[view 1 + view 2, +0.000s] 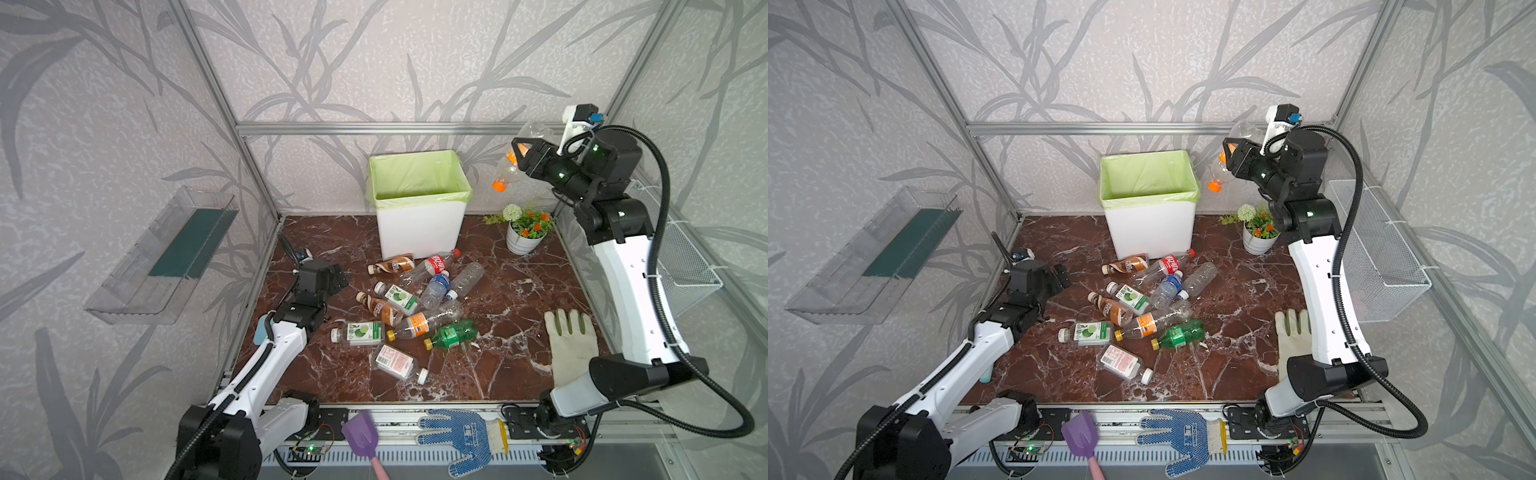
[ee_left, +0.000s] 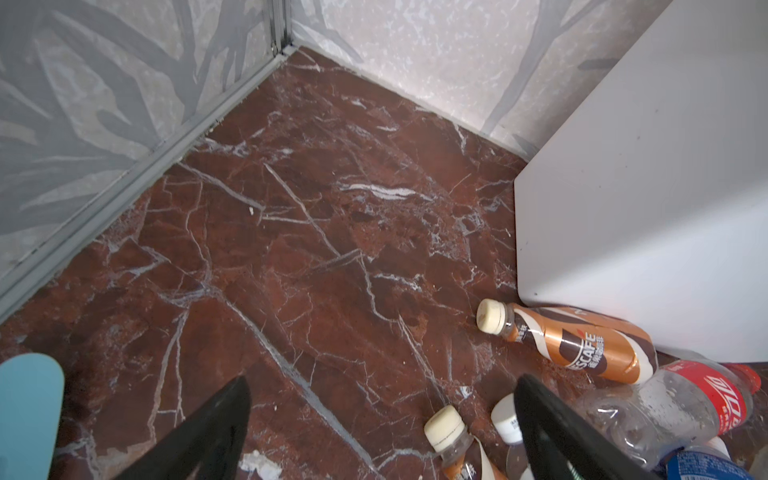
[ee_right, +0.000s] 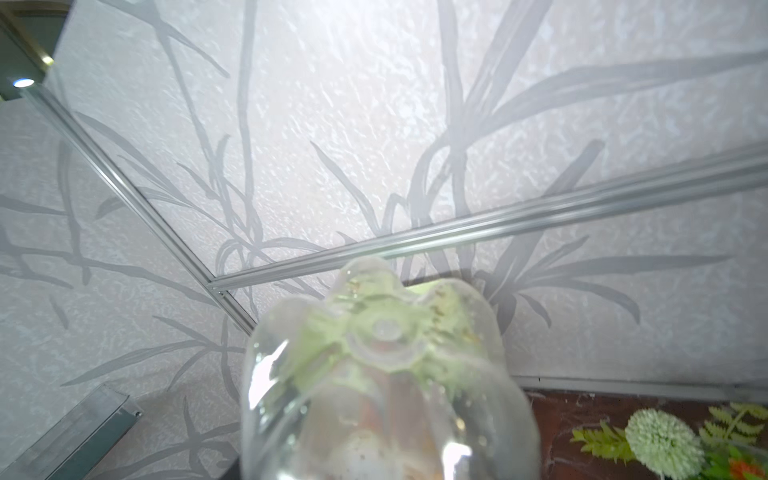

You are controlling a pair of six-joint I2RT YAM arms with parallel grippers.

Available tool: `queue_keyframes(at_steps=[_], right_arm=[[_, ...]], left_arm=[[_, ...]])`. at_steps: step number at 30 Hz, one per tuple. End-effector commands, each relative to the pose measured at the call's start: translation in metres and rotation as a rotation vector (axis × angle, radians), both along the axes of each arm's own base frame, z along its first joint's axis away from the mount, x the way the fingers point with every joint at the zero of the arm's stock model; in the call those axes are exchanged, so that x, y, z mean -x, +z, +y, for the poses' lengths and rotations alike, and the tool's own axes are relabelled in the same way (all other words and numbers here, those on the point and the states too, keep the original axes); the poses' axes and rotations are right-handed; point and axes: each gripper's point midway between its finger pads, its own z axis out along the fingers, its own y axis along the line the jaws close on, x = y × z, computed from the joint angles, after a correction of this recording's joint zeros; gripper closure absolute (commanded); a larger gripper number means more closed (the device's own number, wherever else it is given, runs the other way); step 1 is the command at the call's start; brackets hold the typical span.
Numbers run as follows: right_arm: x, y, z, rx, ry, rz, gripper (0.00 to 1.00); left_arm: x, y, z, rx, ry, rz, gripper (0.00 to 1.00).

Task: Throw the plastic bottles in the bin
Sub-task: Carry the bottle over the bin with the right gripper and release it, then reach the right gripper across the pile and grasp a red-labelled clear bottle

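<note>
Aloft, right gripper (image 1: 523,153) clamps steeply tilted bottle (image 1: 509,168), cap (image 1: 499,185) down; left gripper (image 2: 382,384) spread.

Red-brown marble-patterned tabletop (image 1: 519,299), noted from my top views. Standing on it are a white rectangular plastic bin with green bag liner (image 1: 419,232), back centre, and a small white flower pot (image 1: 521,245), back right. A heap of small plastic bottles (image 1: 399,297) lies just in front of the bin. A cream work glove (image 1: 571,349) lies flat on my right.

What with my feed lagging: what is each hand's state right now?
Left hand: open, empty.
Right hand: closed on a clear orange-capped bottle, raised beside the bin.
</note>
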Motion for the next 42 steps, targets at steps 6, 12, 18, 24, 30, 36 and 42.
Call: queue_keyframes(at_steps=[6, 12, 18, 24, 30, 36, 42], right_arm=[[0.021, 0.053, -0.018, -0.116, -0.084, -0.324, 0.48], [-0.064, -0.02, 0.067, -0.078, 0.09, -0.156, 0.47], [-0.112, -0.072, 0.115, 0.015, 0.167, 0.008, 0.02], [-0.078, -0.02, 0.092, 0.03, 0.082, -0.116, 0.01], [-0.038, -0.021, 0.077, 0.068, 0.074, -0.129, 0.01], [-0.014, -0.09, 0.065, 0.158, 0.062, -0.002, 0.01], [0.017, -0.2, 0.053, 0.162, 0.071, 0.221, 0.01]], left_arm=[[0.02, -0.013, 0.002, 0.086, 0.042, 0.018, 0.01], [0.028, -0.023, 0.0, 0.149, 0.058, 0.017, 0.01], [0.035, -0.015, 0.002, 0.138, 0.058, 0.013, 0.01], [0.04, 0.0, -0.002, 0.107, -0.003, -0.017, 0.01], [0.051, -0.004, -0.003, 0.171, 0.018, -0.031, 0.01], [0.068, -0.024, -0.011, 0.298, 0.071, 0.067, 0.01], [0.071, -0.018, -0.033, 0.208, -0.012, 0.088, 0.02]])
